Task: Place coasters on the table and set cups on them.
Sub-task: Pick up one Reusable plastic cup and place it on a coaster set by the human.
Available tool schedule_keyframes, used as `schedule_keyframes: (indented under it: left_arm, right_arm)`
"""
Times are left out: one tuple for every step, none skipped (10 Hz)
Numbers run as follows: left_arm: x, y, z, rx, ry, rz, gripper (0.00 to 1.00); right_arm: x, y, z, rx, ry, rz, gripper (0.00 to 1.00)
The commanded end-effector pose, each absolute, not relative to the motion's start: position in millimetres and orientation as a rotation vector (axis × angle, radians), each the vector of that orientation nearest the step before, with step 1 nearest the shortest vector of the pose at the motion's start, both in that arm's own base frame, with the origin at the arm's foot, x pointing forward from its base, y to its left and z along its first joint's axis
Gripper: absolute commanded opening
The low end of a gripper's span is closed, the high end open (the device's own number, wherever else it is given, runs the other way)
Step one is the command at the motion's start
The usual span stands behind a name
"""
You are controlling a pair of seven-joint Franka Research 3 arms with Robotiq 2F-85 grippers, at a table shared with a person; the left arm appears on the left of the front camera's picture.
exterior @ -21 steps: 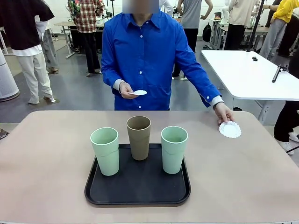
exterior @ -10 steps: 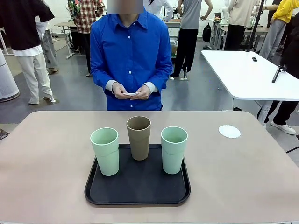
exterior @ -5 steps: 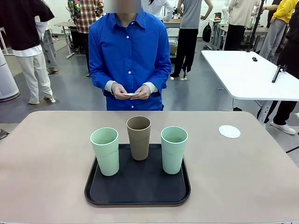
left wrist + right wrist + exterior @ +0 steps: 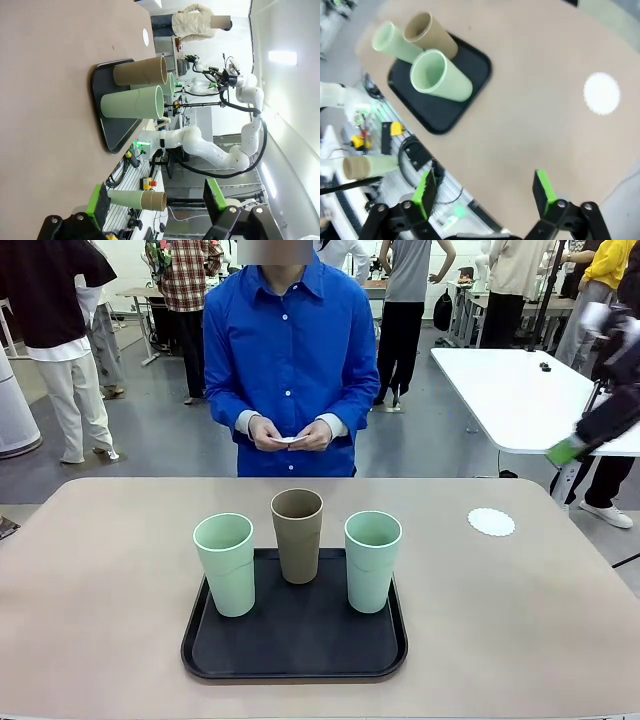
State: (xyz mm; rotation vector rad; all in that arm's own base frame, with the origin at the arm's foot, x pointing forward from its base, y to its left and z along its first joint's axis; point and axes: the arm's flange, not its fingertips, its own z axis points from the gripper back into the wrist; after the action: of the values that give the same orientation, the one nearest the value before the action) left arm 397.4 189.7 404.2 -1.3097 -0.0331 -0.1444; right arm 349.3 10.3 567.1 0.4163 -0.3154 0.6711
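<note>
Three cups stand on a black tray (image 4: pixel 295 645): a mint one (image 4: pixel 225 565) on the left, an olive-brown one (image 4: pixel 297 535) behind the middle, and a mint one (image 4: pixel 372 560) on the right. One white lacy coaster (image 4: pixel 491 522) lies on the beige table (image 4: pixel 90 590) at the far right. The person across the table holds more coasters (image 4: pixel 290 440) in both hands. My right arm (image 4: pixel 605 415) shows blurred at the upper right edge. From high above the table, my right gripper (image 4: pixel 485 192) looks down open and empty, with the coaster (image 4: pixel 602 93) ahead. My left gripper (image 4: pixel 156 202) is open and empty, well away from the cups (image 4: pixel 132 102).
A white rectangular table (image 4: pixel 520 400) stands beyond the right corner. Other people move about in the background. Bare tabletop lies left and right of the tray (image 4: pixel 440 117) and in front of the person.
The person laid one coaster at the far right, drew the hand back and now holds the others with both hands. My right arm has swung into the front view at upper right.
</note>
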Motion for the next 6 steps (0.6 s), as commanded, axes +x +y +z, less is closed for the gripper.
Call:
schedule_keyframes:
  left_arm:
    - [397,190,406,-1.318,-0.040,-0.145,1.00]
    - [397,190,406,-1.318,-0.040,-0.145,1.00]
    - [397,190,406,-1.318,-0.040,-0.145,1.00]
    - [397,190,406,-1.318,-0.040,-0.145,1.00]
    - [397,190,406,-1.318,-0.040,-0.145,1.00]
    - [397,190,406,-1.318,-0.040,-0.145,1.00]
  right_arm:
    - [367,50,535,0.325,-0.319,0.807,1.00]
    - [367,74,523,0.262,-0.285,0.919,1.00]
    - [369,90,510,0.235,-0.215,0.985,1.00]
    - [372,101,499,0.208,-0.202,1.020,1.00]
    - [374,110,491,0.178,-0.204,1.038,1.00]
    - [371,116,483,0.181,-0.192,1.059,1.00]
